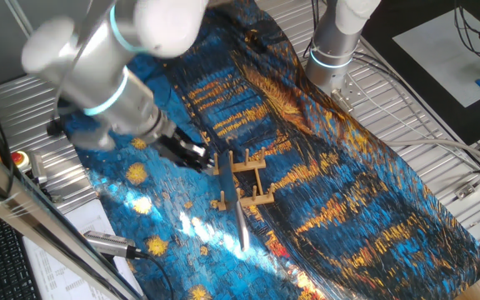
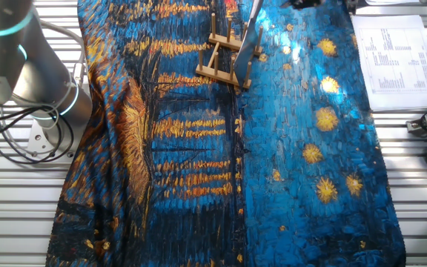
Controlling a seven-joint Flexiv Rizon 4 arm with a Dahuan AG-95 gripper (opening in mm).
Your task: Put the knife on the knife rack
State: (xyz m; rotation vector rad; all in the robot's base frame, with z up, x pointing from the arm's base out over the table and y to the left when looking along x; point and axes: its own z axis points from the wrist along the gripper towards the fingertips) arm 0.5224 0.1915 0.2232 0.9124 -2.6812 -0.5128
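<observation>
The knife (image 1: pixel 240 218) is being carried by the rack (image 1: pixel 244 179), which is standing on the blue and gold patterned cloth (image 1: pixel 365 192) covering the table (image 1: pixel 427 125). In one fixed view the grey blade is seen running across the rack's rails between the upright pegs, its lower end reaching past the rack over the cloth. In the other fixed view the knife (image 2: pixel 250 33) is seen standing on edge between the pegs of the rack (image 2: pixel 224 53), with its top cut off by the picture's edge.

The gripper (image 1: pixel 202 156) is being held just beside the rack on its left side, well above the cloth. Its dark fingers (image 1: pixel 192 151) are pointing toward the knife's upper end, but they are parted, not closed on the handle. In the other fixed view the gripper is out of the picture.

A silver cylinder (image 1: pixel 107 242) with a black cable is lying at the cloth's edge, well apart from the rack. Printed paper (image 2: pixel 391 55) is lying beside the cloth.
</observation>
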